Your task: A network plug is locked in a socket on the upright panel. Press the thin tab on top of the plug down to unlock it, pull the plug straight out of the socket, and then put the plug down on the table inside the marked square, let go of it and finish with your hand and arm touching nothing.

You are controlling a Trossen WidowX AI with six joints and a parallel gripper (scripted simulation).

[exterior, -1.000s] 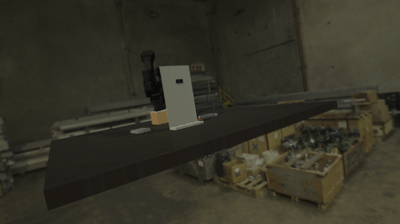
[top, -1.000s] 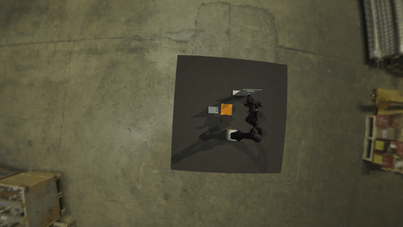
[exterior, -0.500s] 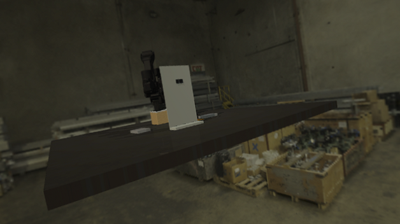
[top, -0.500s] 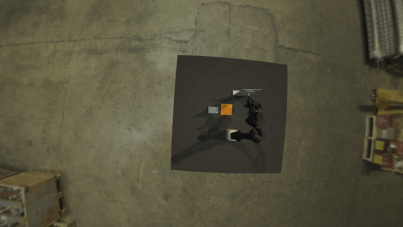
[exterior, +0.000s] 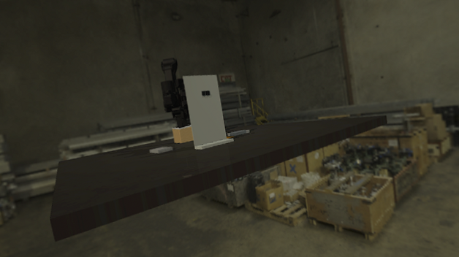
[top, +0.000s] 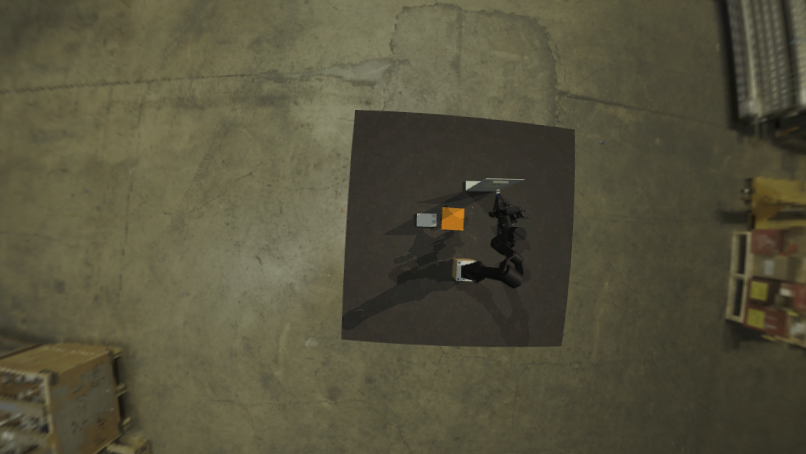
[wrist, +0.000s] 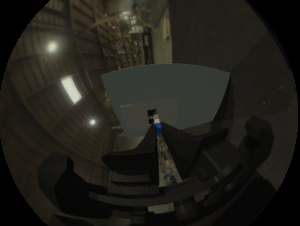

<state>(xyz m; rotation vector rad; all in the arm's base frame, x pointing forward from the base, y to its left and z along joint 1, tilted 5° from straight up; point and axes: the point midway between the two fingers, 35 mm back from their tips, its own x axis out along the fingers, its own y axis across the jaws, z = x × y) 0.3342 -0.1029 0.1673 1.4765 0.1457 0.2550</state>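
Observation:
The plug (top: 498, 191) (wrist: 158, 128), with a clear-white front and a blue body, is between my fingertips. My gripper (top: 498, 196) (wrist: 157, 125) is shut on it, a short way in front of the upright grey panel (top: 510, 182) (exterior: 206, 118) (wrist: 197, 90). In the wrist view both dark openings of the socket (wrist: 151, 113) show, and the plug's front end stands out before them, apart from the panel. The fingers hide the plug's rear; its tab is too small to make out. The marked orange square (top: 452, 218) lies on the table, left of my arm in the top view.
A flat grey box (top: 426, 219) (exterior: 238, 132) lies just beyond the square. Another flat pale box (exterior: 160, 149) lies on the table (exterior: 126, 177) on the other side of the panel's foot (exterior: 214, 143). The arm's base block (top: 458, 270) (exterior: 181, 134) stands behind the square.

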